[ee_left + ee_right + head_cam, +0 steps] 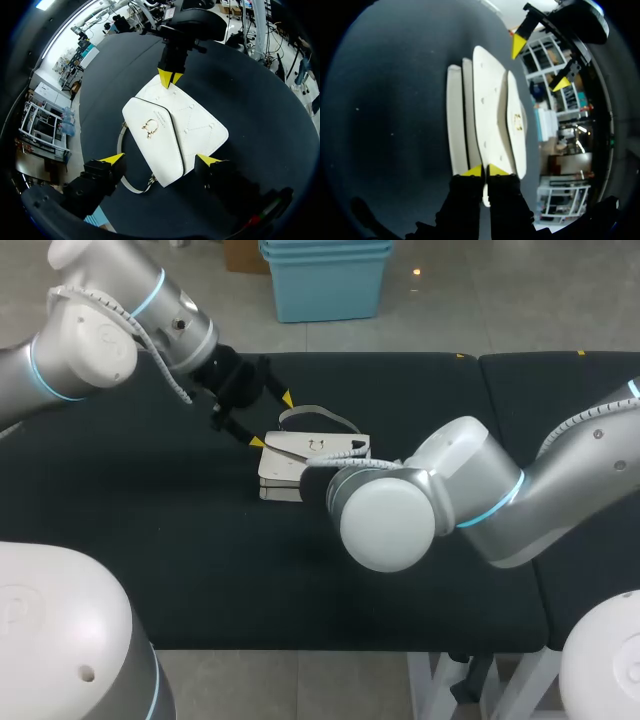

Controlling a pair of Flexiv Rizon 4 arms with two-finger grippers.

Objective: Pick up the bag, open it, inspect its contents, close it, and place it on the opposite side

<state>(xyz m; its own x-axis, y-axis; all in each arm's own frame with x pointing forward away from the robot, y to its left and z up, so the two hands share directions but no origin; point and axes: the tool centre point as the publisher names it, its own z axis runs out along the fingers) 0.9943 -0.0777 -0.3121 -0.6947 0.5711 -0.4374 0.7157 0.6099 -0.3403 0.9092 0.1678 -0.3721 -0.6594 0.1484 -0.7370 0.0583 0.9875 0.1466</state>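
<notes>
Two tools work at one white bag [300, 455] lying flat on the black matte tabletop [150, 540]. The bag is a rectangular, stiff, smooth-skinned shell with rounded corners. Stitched diagonal lines and small studs cross its body, and a curved front flap carries a gold-toned metal clasp [150, 127]. A pale thin strap [134, 188] loops out from the bag's end.

The left tool [272, 420] hangs over the strap end of the bag, tips wide apart. The right tool [484, 171] is at the opposite end, tips together, clamped on the bag's thin edge.

From the head view the right arm's white joint [390, 520] hides that clamp. Both wrist views show it. The head view and the right wrist view show the bag's layered side panels.
</notes>
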